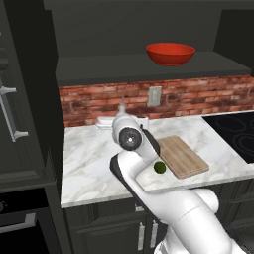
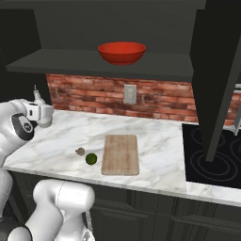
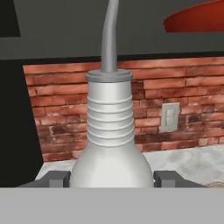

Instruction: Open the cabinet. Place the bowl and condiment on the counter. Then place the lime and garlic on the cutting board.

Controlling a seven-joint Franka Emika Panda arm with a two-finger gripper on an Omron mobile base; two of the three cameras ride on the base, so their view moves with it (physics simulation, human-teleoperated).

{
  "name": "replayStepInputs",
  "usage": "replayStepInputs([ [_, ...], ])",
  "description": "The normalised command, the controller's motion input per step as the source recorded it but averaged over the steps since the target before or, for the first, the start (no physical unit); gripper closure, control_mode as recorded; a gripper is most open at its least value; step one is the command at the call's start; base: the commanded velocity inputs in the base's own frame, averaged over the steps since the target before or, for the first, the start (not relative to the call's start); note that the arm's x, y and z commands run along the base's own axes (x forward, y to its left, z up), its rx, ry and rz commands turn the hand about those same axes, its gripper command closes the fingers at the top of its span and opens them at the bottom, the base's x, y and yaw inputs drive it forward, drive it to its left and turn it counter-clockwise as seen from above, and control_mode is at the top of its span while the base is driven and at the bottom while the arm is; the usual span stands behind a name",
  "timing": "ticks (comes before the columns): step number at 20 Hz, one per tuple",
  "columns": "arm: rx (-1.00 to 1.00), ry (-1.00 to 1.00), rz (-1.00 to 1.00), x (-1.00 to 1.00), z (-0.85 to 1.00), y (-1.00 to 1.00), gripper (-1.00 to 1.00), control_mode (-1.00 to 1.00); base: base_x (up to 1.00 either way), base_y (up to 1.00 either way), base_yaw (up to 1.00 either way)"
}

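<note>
The cabinet stands open, its door [image 2: 216, 70] swung out at the right. The red bowl [image 1: 170, 53] [image 2: 121, 52] [image 3: 197, 19] sits on its shelf [image 1: 99, 69]. My gripper [image 3: 111, 178] [image 2: 42, 115] [image 1: 121, 120] is shut on the white condiment [image 3: 109, 131] [image 2: 37, 101] [image 1: 122, 106], upright, low over the back left of the counter [image 1: 89, 158] [image 2: 61, 141]. Whether the bottle touches the marble I cannot tell. The lime [image 1: 159, 167] [image 2: 91, 158] and garlic [image 2: 80, 151] lie on the counter just left of the cutting board [image 1: 182, 156] [image 2: 120, 154].
A black stovetop [image 1: 235, 131] [image 2: 212, 155] borders the counter on the right. A brick backsplash with a wall outlet [image 1: 155, 96] [image 2: 130, 93] runs behind. A tall dark side cabinet with a silver handle [image 1: 10, 111] stands at the left.
</note>
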Motion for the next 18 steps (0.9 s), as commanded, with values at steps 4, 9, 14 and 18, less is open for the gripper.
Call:
replayStepInputs([
  [4,0.0,0.0,0.0,0.3,-0.05,0.17,1.0,-1.0,0.0,0.0,0.0],
  [9,0.0,0.0,0.0,0.26,-0.11,0.16,1.0,-1.0,0.0,0.0,0.0],
  [14,0.0,0.0,0.0,0.19,-0.14,0.07,1.0,-1.0,0.0,0.0,0.0],
  [18,0.0,0.0,0.0,0.04,-0.17,0.0,1.0,-1.0,0.0,0.0,0.0],
])
